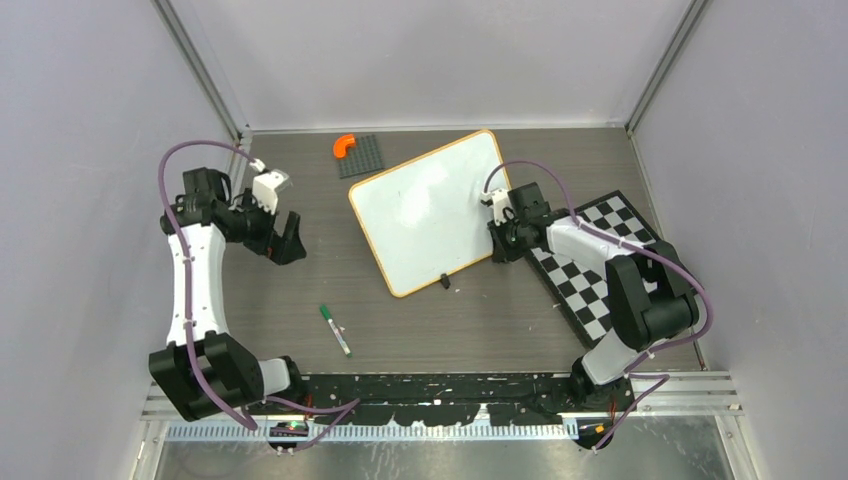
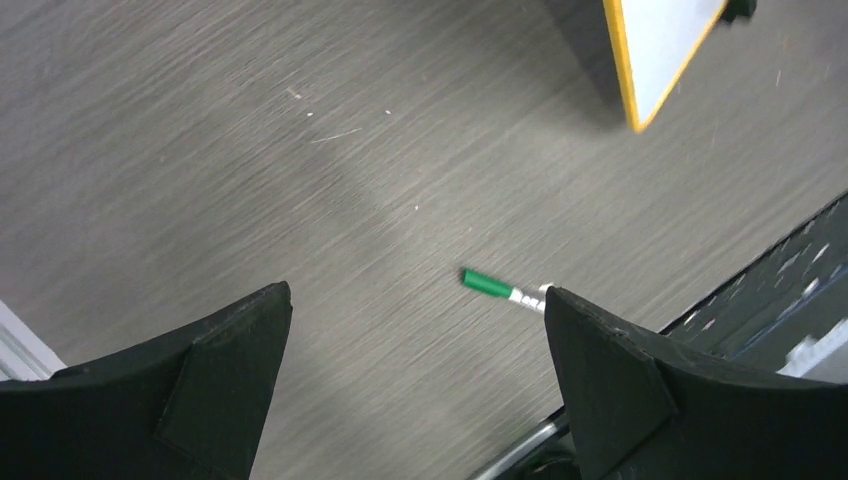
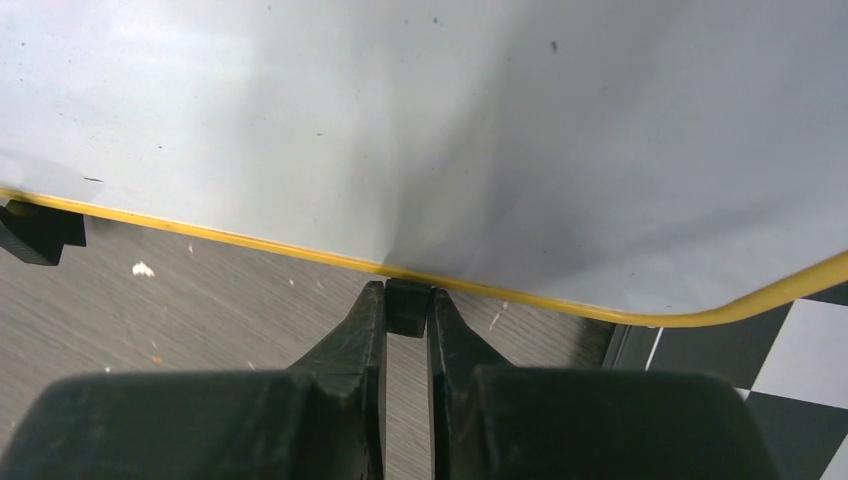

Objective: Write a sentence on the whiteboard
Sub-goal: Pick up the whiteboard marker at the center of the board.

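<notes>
Toward the left of the top view, your left gripper [image 1: 284,238] hung over the table [image 1: 480,325] with its jaws spread wide and nothing between them. Just right of it and lower in the frame, a green-capped marker [image 1: 335,329] lay flat on the wood, apart from the gripper and well apart from the board. In the left wrist view only the marker's green end and a bit of its barrel showed, with the rest hidden behind the right-hand finger [image 2: 640,380]. Near the top centre you had an orange curved piece [image 1: 343,145] touching a dark studded plate [image 1: 368,157]. At the centre lay the whiteboard [image 1: 420,215], turned at an angle. Its face was plain white with a few small specks in the right wrist view. At its right edge your right gripper [image 1: 498,238] was closed narrowly on a black clip foot [image 3: 407,315] on the yellow-orange rim. Farther right, the checkerboard [image 1: 590,270] sat under that arm, its corner beside the board's rounded corner.
</notes>
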